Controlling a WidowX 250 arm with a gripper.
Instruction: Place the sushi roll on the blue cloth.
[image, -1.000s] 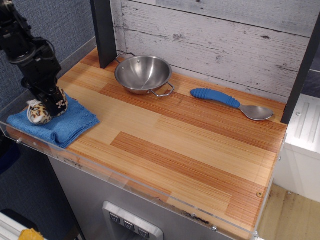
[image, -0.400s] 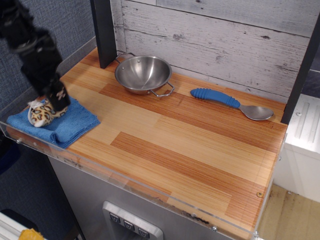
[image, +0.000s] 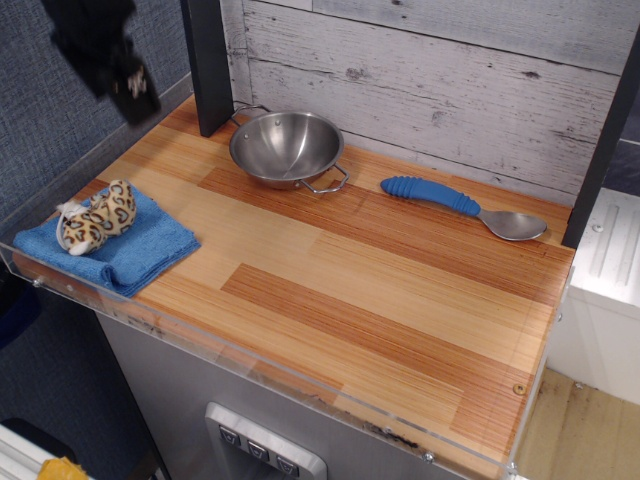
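The sushi roll (image: 97, 218), tan with dark leopard spots and a white tuft at its left end, lies on its side on the blue cloth (image: 125, 250). The cloth is a folded fuzzy towel at the front left corner of the wooden table. My gripper (image: 135, 95) is black and blurred at the top left, raised well above and behind the cloth. It holds nothing; I cannot tell how its jaws stand.
A steel bowl (image: 286, 148) with wire handles stands at the back of the table (image: 380, 300). A blue-handled spoon (image: 460, 206) lies to its right. A dark post (image: 208, 65) rises at the back left. A clear acrylic rim (image: 250, 365) edges the table front.
My gripper let go of the sushi roll and rose up and back, away from the cloth. The roll now lies on the cloth.
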